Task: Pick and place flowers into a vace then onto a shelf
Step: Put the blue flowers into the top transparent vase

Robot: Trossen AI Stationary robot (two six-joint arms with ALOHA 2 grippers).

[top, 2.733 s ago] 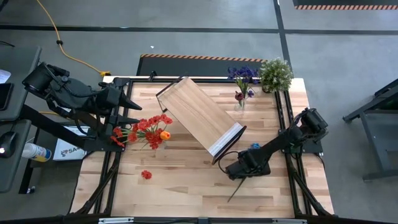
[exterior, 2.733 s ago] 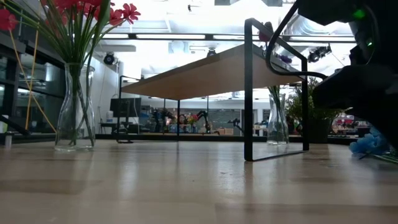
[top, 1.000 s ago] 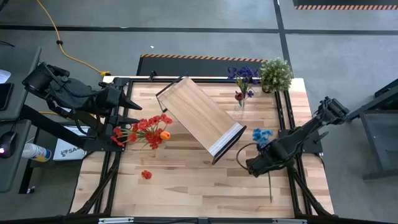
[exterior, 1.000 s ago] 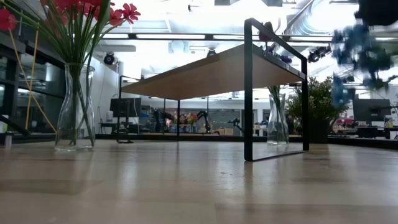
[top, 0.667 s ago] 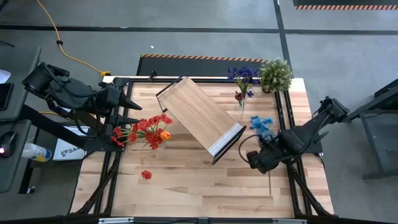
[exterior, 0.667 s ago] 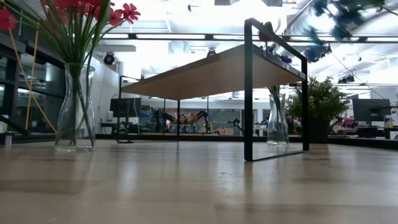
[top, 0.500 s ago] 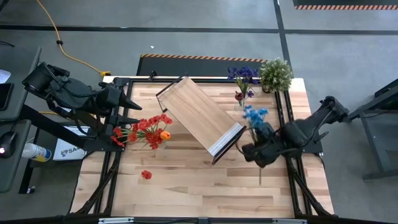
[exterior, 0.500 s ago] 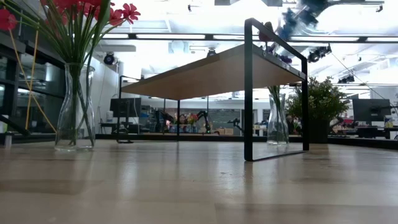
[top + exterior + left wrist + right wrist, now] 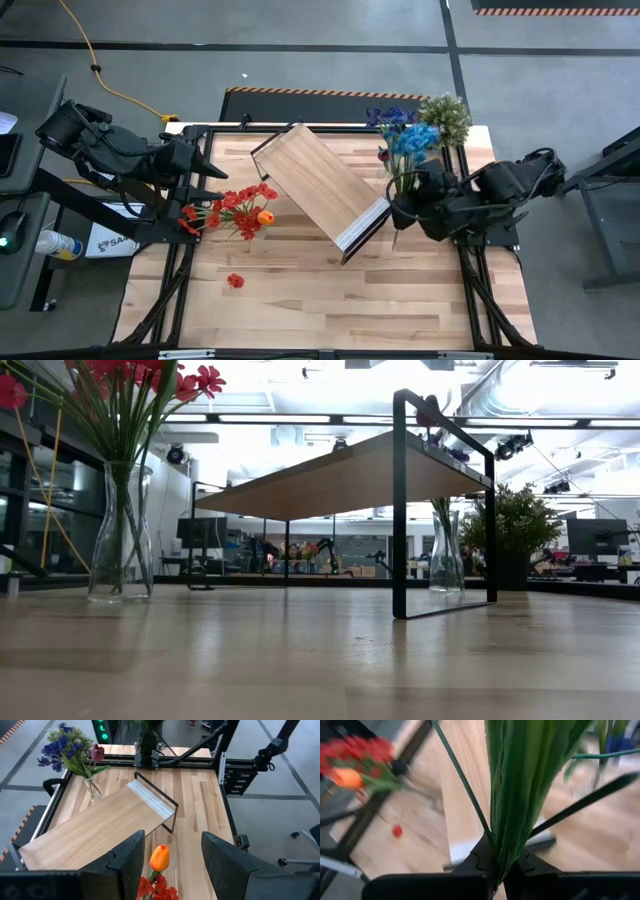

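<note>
Blue flower is clamped by its green stem in the right gripper, fingers pressed together on it, bloom up; it hangs over the table just beside the white-strip end of the shelf and close to the small vase at the back. That vase holds a bunch of purple and dark red flowers, with a pale-green potted plant next to it. Shelf sits diagonally mid-table on its black frame. Left gripper waits at the table's left edge, fingers apart and gripping nothing, right behind the red and orange flowers standing in a glass vase. One red bloom lies loose on the wood toward the front left. Only writing: a white box under the left arm with partly hidden letters, maybe "SA", rest unreadable.
</note>
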